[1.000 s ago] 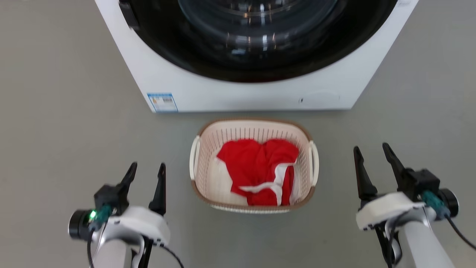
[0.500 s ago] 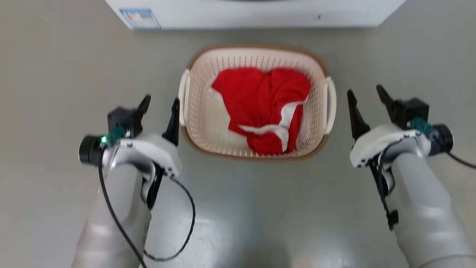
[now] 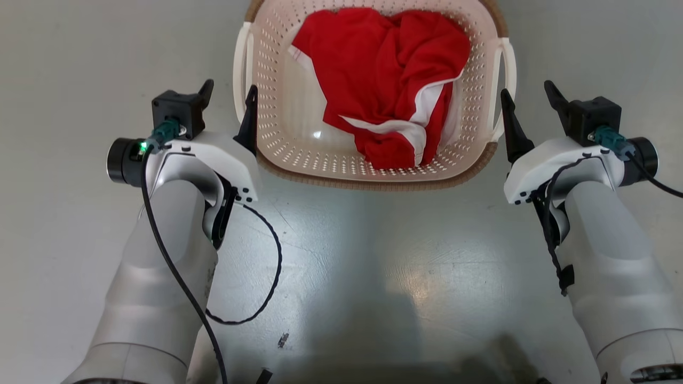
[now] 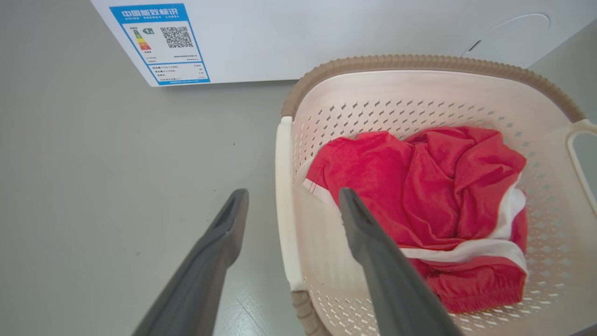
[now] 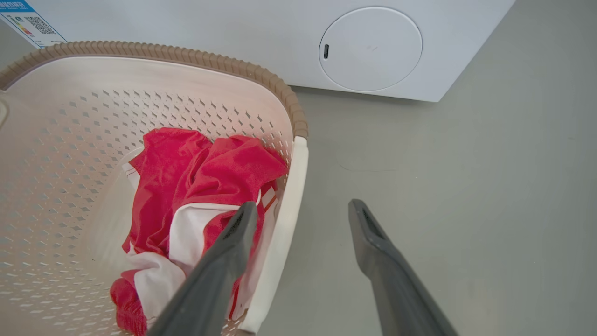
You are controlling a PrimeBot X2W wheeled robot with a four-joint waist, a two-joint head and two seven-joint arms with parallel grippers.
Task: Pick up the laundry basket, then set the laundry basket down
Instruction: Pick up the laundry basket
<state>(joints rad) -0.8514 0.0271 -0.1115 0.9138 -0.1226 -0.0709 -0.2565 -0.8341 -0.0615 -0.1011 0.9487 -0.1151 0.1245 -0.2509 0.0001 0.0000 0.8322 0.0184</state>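
The laundry basket (image 3: 373, 183), cream perforated plastic with a brown rim, stands on the grey floor and holds a crumpled red and white garment (image 3: 384, 69). My left gripper (image 3: 228, 90) is open at the basket's left white handle (image 3: 241, 64). In the left wrist view that handle (image 4: 283, 205) runs between the fingers of the left gripper (image 4: 294, 196), one over the basket's inside, one outside. My right gripper (image 3: 526, 90) is open at the right handle (image 3: 507, 69); in the right wrist view the right gripper (image 5: 303, 207) straddles the handle (image 5: 289, 219) likewise. Nothing is gripped.
A white washing machine (image 4: 326, 32) stands just behind the basket (image 4: 419, 60), with a blue energy label (image 4: 158, 42) and a round cover (image 5: 371, 49) on its base. Bare grey floor lies left, right and in front. A black cable (image 3: 267, 277) loops off my left arm.
The head camera has tipped down and closer, so the washing machine has left its view. Both open grippers have moved inward to the basket's side handles. The basket has stayed put.
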